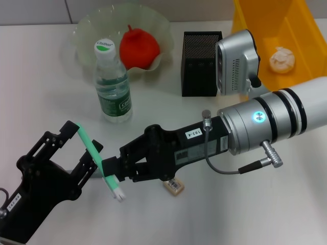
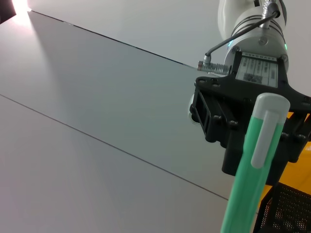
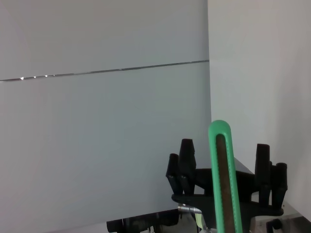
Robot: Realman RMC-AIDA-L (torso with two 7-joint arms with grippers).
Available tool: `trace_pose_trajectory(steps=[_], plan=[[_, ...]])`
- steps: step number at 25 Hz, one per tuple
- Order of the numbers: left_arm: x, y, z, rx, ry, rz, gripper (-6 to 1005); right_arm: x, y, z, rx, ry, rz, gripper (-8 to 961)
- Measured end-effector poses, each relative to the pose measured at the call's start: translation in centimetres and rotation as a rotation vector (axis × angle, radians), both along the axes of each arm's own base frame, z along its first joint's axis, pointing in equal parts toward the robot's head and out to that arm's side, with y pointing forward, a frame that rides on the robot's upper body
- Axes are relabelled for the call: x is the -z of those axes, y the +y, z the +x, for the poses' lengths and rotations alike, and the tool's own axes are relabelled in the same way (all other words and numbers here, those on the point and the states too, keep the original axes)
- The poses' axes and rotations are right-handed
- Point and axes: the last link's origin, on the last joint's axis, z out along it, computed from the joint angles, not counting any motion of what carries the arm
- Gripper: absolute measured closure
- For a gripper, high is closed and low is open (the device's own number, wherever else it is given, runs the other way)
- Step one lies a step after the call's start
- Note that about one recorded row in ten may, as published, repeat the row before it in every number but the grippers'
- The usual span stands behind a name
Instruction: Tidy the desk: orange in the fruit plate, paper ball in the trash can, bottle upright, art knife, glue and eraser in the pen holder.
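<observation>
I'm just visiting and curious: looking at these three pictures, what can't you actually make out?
- Head view: the inside of the black mesh pen holder is too dark to see, and the right arm's camera covers its side.
- Head view: the small item on the desk is half hidden under the right end effector.
- Right wrist view: the green art knife runs off the picture's edge.

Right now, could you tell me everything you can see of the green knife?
The knife is a slim green plastic stick with a pale clip and a white tip at its lower end. It hangs above the table, tilted, caught between both grippers: the right gripper is shut on its lower part, and the left gripper stands open around its upper part. Whether the left fingers touch it cannot be told. No blade shows.
</observation>
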Motion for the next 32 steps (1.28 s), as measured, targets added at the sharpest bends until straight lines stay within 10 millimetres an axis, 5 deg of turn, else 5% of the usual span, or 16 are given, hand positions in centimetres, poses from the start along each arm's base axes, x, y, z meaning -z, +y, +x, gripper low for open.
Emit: trace_pose_trajectory(steps=[17, 22, 32], plan=[[0.06, -0.02, 0.05, 0.011, 0.023, 0.015, 415, 0.11, -0.03, 0.24, 0.024, 0.005, 0.001, 744], [0.04, -0.01, 0.09, 0.015, 0.026, 0.019, 569, 0.23, -0.09, 0.18, 0.016, -0.004, -0.006, 735], [0.4, -0.09, 0.37, 0.035, 0.053, 0.026, 568, 0.27, -0.12, 0.27, 0.02, -0.007, -0.008, 715]])
